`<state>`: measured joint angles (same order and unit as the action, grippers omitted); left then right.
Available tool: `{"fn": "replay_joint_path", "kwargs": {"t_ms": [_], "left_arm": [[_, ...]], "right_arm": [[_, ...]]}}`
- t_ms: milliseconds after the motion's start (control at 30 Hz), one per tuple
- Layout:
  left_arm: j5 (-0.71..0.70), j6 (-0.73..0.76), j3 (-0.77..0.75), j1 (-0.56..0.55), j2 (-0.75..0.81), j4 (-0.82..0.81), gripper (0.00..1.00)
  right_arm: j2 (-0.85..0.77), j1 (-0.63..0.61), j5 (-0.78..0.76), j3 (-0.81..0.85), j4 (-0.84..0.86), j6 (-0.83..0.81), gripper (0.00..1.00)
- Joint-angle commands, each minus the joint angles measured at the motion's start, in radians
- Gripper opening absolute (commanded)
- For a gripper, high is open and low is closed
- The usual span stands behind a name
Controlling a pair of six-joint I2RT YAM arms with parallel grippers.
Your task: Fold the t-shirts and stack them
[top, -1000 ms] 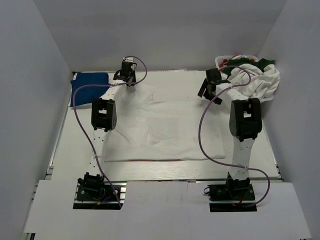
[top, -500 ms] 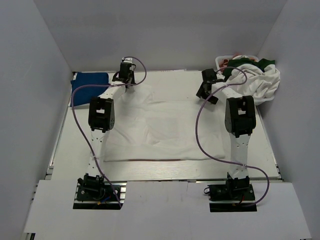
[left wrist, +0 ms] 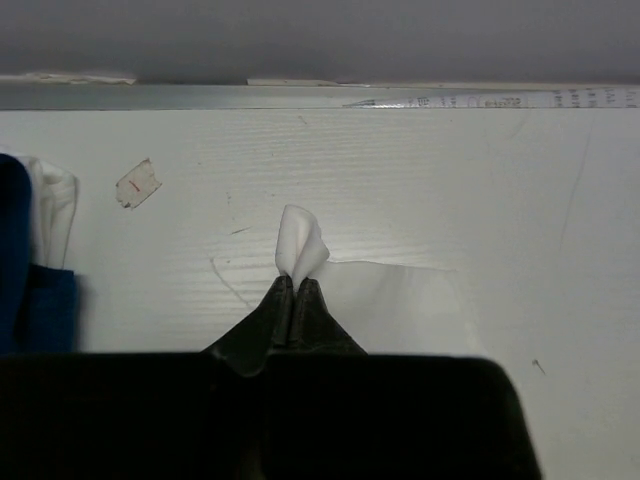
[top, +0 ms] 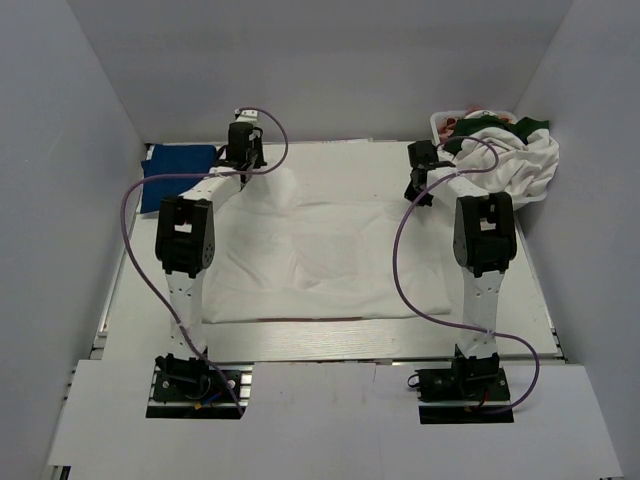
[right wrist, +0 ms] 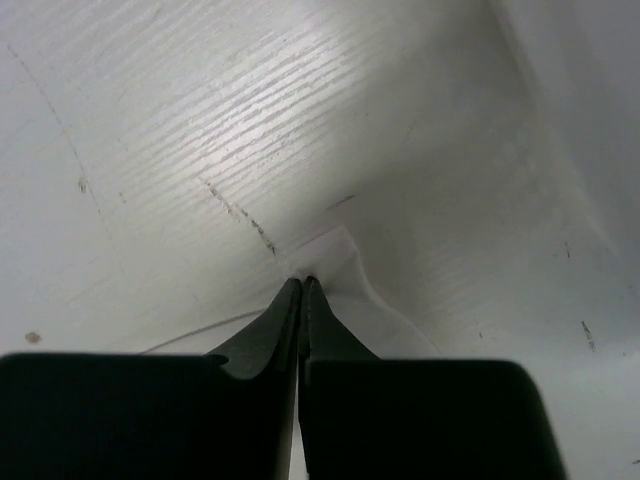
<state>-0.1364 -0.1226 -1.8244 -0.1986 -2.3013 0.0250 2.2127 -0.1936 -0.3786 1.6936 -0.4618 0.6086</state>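
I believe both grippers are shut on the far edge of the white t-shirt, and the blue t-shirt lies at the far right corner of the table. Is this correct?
Not quite: the blue t-shirt lies at the far left corner, as the top external view shows. The left gripper and right gripper are indeed shut on the white t-shirt's far edge.

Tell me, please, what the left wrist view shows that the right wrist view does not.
Only the left wrist view shows the left gripper, a blue t-shirt at the left edge, a small scrap of tape with a red mark, and the far rail of the table. Only the right wrist view shows the right gripper and a smooth pale surface at the upper right, which I cannot identify. Both show fingers shut on an edge of the white t-shirt, which lies on the white table.
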Motion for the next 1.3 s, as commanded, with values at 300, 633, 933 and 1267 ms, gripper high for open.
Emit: {"fn": "replay_joint_path", "kwargs": {"t_ms": [300, 633, 933, 1267], "left_arm": [[0.014, -0.046, 0.549, -0.018, 0.531, -0.162, 0.00], [0.098, -0.190, 0.950, -0.018, 0.922, -0.125, 0.00], [0.135, -0.340, 1.283, -0.018, 1.279, -0.082, 0.00], [0.021, -0.465, 1.456, -0.018, 1.540, 0.122, 0.00]], "right_arm": [[-0.287, -0.092, -0.069, -0.260, 0.144, -0.098, 0.00], [-0.442, -0.093, -0.143, -0.446, 0.144, -0.027, 0.00], [-0.567, -0.086, -0.143, -0.568, 0.149, 0.003, 0.00], [-0.639, -0.072, -0.129, -0.655, 0.153, -0.007, 0.00]]}}
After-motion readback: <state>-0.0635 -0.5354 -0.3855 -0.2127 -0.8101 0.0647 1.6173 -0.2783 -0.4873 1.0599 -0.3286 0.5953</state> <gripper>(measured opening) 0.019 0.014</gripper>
